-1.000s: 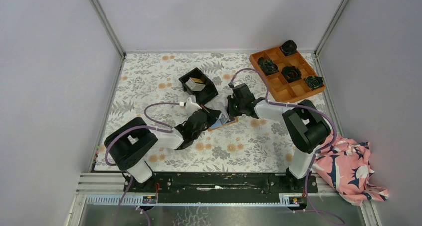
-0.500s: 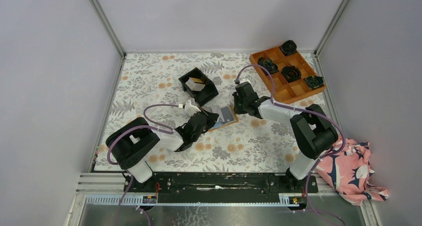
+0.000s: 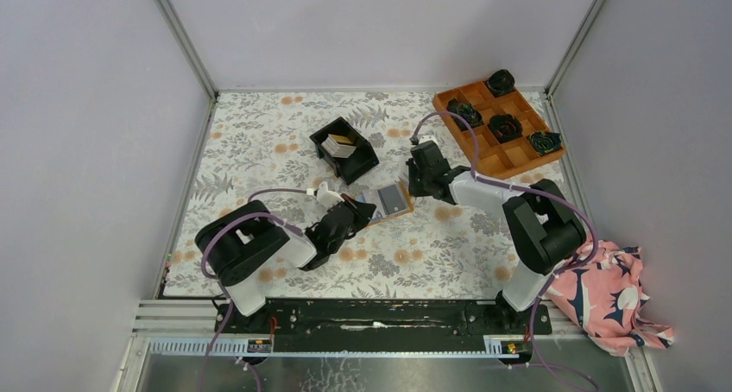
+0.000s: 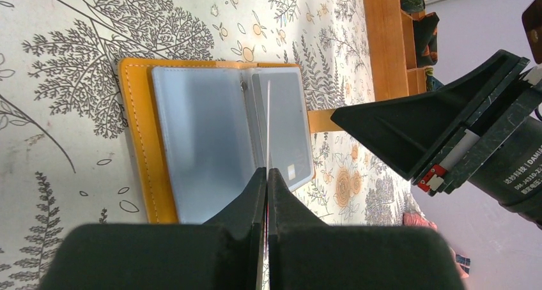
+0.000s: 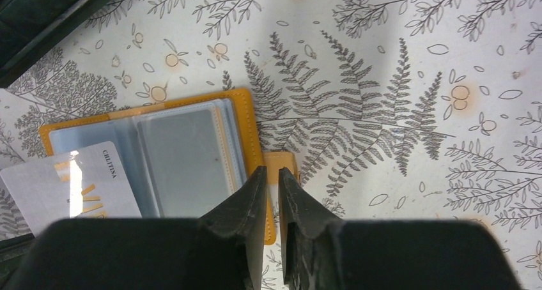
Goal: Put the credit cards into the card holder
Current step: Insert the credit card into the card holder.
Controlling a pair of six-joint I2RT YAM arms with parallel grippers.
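The card holder (image 3: 394, 200) lies open on the floral table, orange-tan rim out and light blue pockets up. My left gripper (image 3: 359, 211) is shut on one pale credit card. The left wrist view shows that card edge-on (image 4: 268, 121), standing over the holder's pockets (image 4: 204, 143). In the right wrist view the same card (image 5: 70, 188) overlaps the holder's left page (image 5: 185, 152). My right gripper (image 3: 413, 185) is shut and empty, its tips (image 5: 273, 172) over the holder's orange tab (image 5: 281, 160). More credit cards (image 3: 343, 145) sit in the black bin.
The black bin (image 3: 360, 161) stands just behind the holder. An orange compartment tray (image 3: 485, 157) with dark rosettes is at the back right. A pink patterned cloth (image 3: 604, 293) lies off the table's right front. My right arm's gripper body (image 4: 415, 124) fills the right of the left wrist view.
My right gripper has drawn back from the holder toward the far right. My left gripper has pulled slightly back toward the near left with the card. The holder now lies open, its left page still partly covered.
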